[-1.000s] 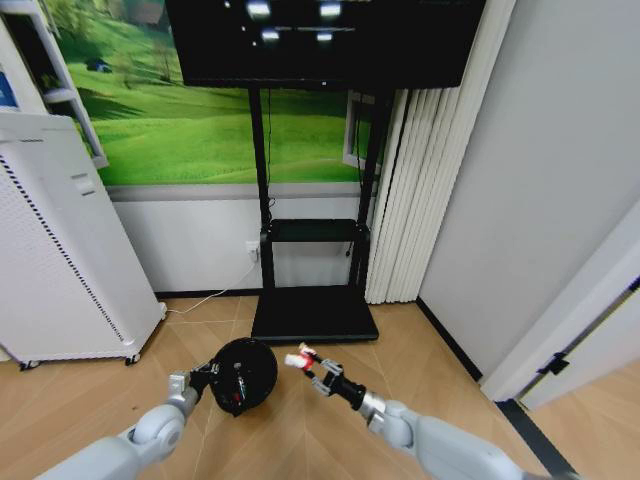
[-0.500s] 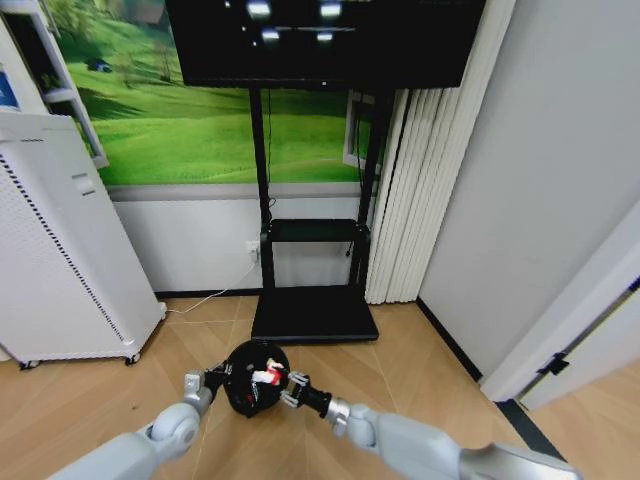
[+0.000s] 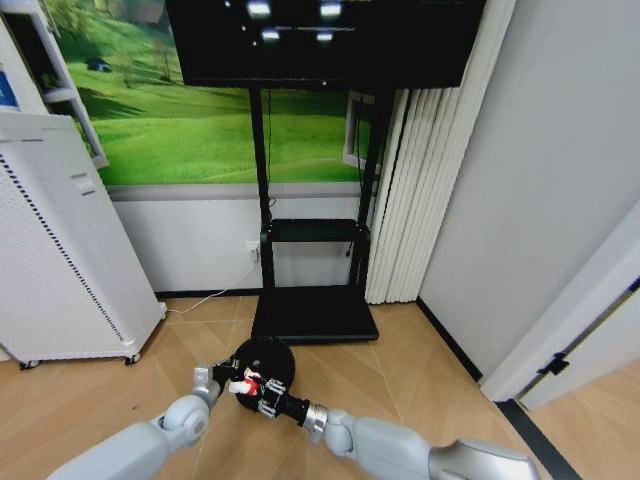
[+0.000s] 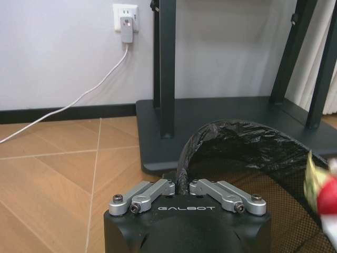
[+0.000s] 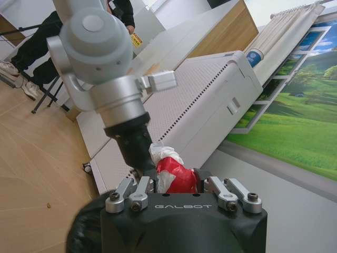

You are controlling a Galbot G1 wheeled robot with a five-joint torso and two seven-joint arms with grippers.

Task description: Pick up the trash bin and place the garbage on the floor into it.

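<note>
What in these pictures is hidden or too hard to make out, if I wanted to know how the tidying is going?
- Inside of the trash bin: head view, blocked by the right gripper and its red-and-white wrapper; the contents can't be seen.
- Wrapper: left wrist view, cut off by the picture's edge and blurred.
- Bin's lower body: left wrist view, hidden behind the left gripper clamped on its rim.

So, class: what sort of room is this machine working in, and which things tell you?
Probably an office or meeting room: a large black screen on a flat-based stand, a meadow mural on the wall, a tall white perforated appliance and a wood-pattern floor.
</note>
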